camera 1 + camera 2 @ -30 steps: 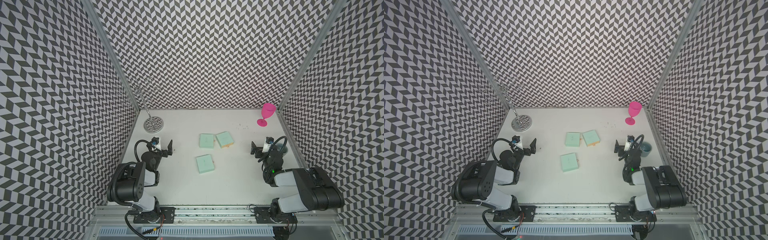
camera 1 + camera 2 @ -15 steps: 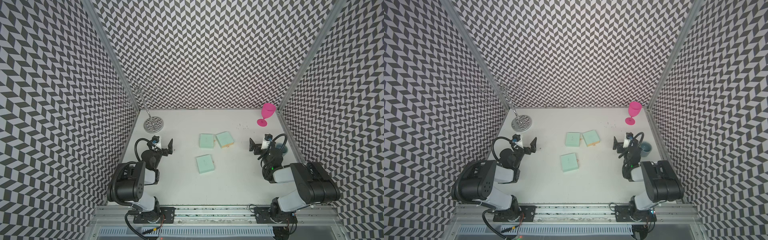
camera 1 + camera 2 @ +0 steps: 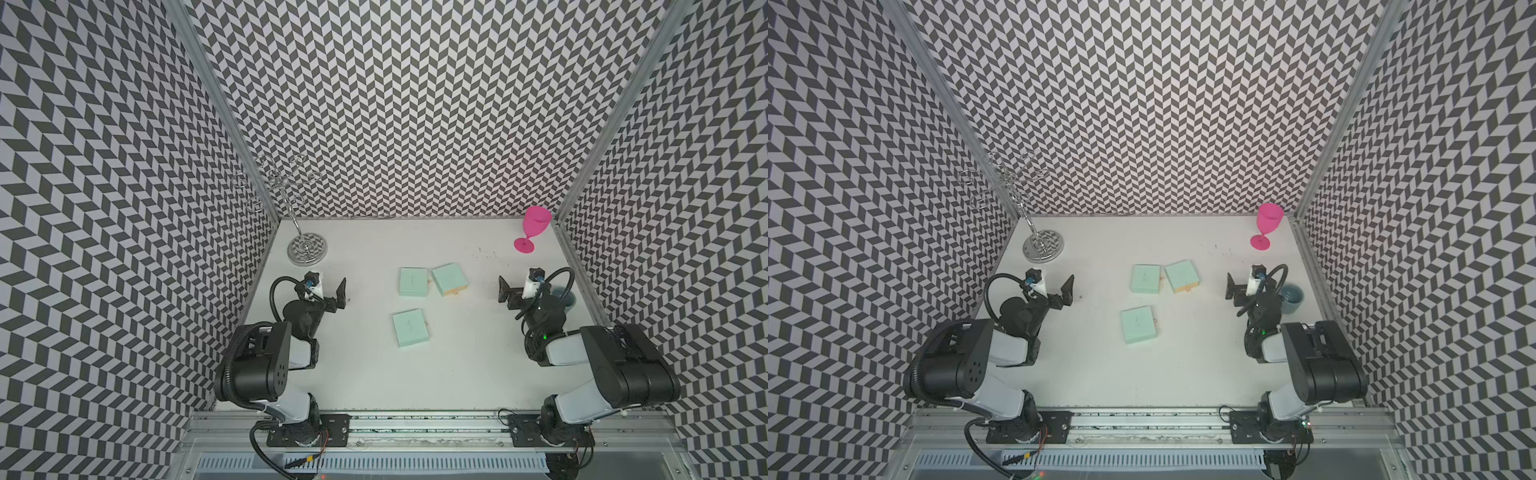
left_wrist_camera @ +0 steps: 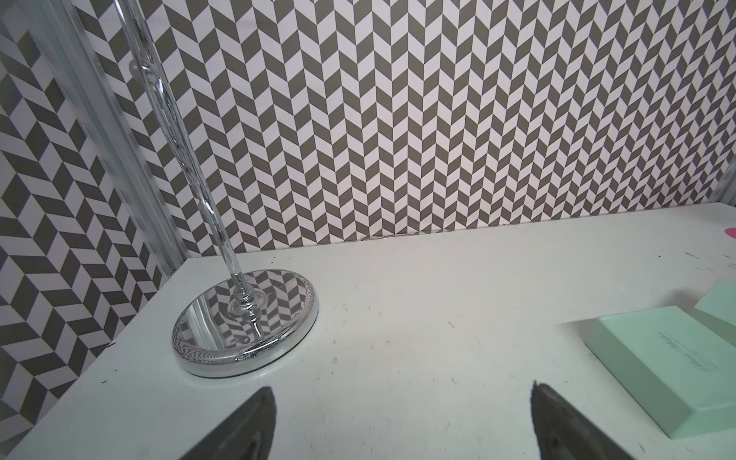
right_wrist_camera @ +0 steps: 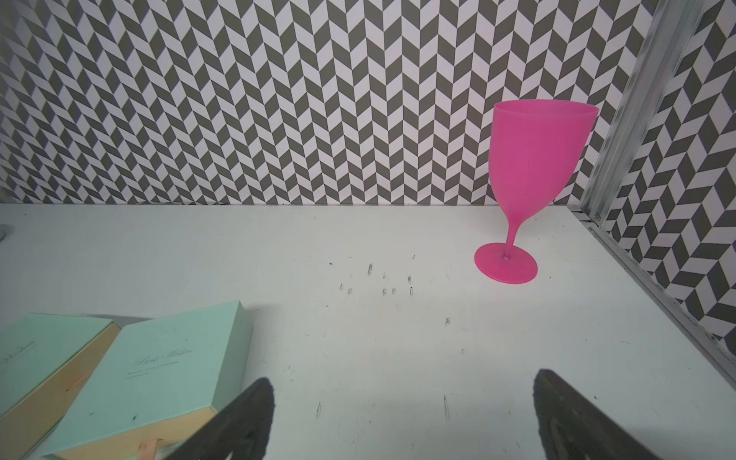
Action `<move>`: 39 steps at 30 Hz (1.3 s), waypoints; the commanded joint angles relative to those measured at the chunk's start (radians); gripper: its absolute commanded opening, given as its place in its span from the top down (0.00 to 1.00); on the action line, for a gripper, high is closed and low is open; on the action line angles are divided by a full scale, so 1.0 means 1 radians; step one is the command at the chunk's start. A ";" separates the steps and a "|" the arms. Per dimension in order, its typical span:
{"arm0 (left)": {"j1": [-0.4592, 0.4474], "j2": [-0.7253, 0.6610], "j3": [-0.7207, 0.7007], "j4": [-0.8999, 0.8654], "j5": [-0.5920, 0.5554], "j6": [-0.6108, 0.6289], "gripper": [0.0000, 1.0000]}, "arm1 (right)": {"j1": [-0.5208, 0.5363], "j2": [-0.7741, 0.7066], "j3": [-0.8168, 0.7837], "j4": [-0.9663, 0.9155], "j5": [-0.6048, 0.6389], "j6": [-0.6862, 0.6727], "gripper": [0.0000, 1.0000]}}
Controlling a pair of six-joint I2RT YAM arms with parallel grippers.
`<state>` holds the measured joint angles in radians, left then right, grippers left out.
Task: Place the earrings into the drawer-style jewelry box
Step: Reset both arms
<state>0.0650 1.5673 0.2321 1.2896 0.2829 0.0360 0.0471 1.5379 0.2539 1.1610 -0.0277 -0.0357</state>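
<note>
Three mint-green jewelry boxes lie mid-table in both top views: one (image 3: 413,281) beside a second (image 3: 450,279) whose tan drawer side and pull tab show, and a third (image 3: 410,328) nearer the front. I cannot pick out the earrings in any view. My left gripper (image 3: 328,287) hovers open left of the boxes, with bare table between its fingers in the left wrist view (image 4: 402,392). My right gripper (image 3: 519,286) stands open to the boxes' right, and in the right wrist view (image 5: 402,378) it is empty, with a box (image 5: 159,370) by one finger.
A chrome jewelry stand (image 3: 306,248) rises at the back left. A pink goblet (image 3: 534,226) stands at the back right, with dark scuff marks (image 5: 384,284) on the table to its left. A blue cup (image 3: 1291,297) sits behind the right wrist. Patterned walls enclose three sides.
The right gripper has shifted slightly toward the back and inward. The left arm and the boxes have stayed put.
</note>
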 commanded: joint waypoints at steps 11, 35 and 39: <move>-0.004 -0.003 0.013 0.007 0.010 0.002 0.00 | -0.007 -0.004 0.004 0.082 -0.010 -0.010 0.01; -0.013 -0.006 0.015 -0.006 -0.005 0.010 0.00 | -0.006 -0.005 0.004 0.082 -0.009 -0.011 0.01; -0.013 -0.006 0.015 -0.004 -0.005 0.009 0.00 | -0.006 -0.004 0.004 0.081 -0.010 -0.011 0.01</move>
<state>0.0586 1.5673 0.2321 1.2839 0.2821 0.0441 0.0471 1.5379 0.2539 1.1610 -0.0307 -0.0357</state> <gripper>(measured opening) 0.998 0.992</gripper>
